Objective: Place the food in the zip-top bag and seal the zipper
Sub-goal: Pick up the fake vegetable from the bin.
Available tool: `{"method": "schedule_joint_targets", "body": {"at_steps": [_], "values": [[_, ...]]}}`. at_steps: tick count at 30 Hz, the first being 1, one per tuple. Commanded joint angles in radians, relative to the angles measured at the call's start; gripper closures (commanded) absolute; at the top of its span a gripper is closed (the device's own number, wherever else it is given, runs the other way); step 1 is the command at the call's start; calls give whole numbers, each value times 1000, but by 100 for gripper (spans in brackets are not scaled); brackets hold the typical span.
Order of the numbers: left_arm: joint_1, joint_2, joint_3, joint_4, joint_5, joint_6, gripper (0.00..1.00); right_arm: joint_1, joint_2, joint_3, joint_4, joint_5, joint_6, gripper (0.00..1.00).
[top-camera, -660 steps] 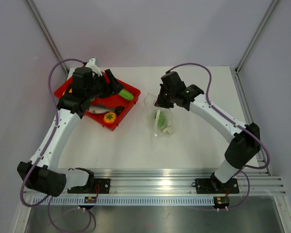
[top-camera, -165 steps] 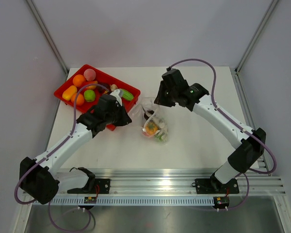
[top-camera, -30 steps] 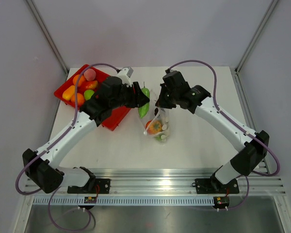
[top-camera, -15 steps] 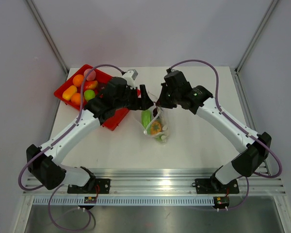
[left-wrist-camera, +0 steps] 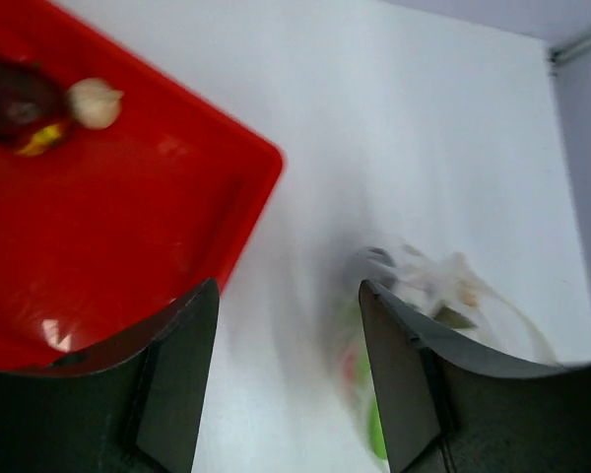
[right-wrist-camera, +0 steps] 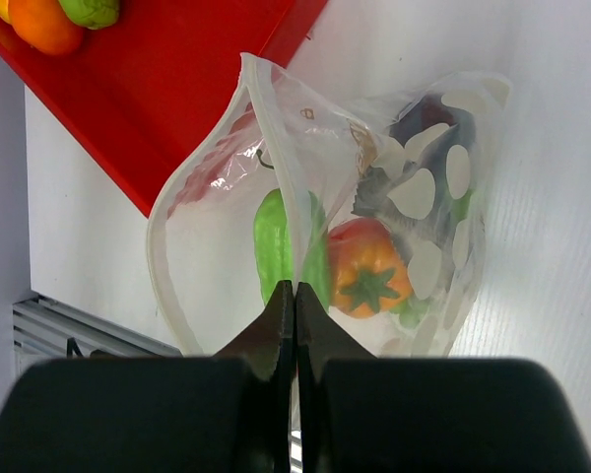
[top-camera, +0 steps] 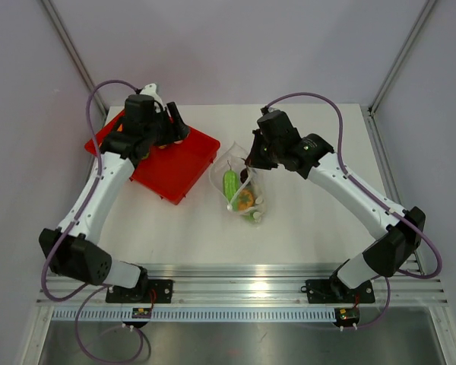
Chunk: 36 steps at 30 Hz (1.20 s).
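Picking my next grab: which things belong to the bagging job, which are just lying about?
Job: zip-top bag in right tool; green cucumber and orange tomato inside; orange fruit and garlic on the red tray; open left tool.
Lying about: red tray, metal rail.

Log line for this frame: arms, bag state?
left gripper open, empty, by red tray | right gripper shut on zip-top bag rim | inside: green food, orange food | zipper unsealed, mouth open

Left arm [top-camera: 97,194] and right arm [top-camera: 353,194] are the same deal: white tube links with chunky black joints and black bases, a purple cable [top-camera: 99,93] looping off each one, and plain dark grey fingers [left-wrist-camera: 177,386] up close.
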Motion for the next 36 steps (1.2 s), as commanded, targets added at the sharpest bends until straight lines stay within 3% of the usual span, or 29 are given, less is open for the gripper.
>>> {"method": "schedule_joint_targets", "body": {"at_steps": [1,8,15,27,36], "values": [[52,129,76,-86,-96,32,36,7,-23,15,25,31,-20,100],[127,358,186,-39,-313,90,24,8,5,26,27,19,-34,100],[239,597,342,-14,-204,69,15,8,25,26,41,-4,-37,100],[281,939,662,-88,-106,40,16,8,86,41,56,-41,-39,100],[281,924,561,-62,-162,32,16,7,105,49,57,-53,-34,100]]}}
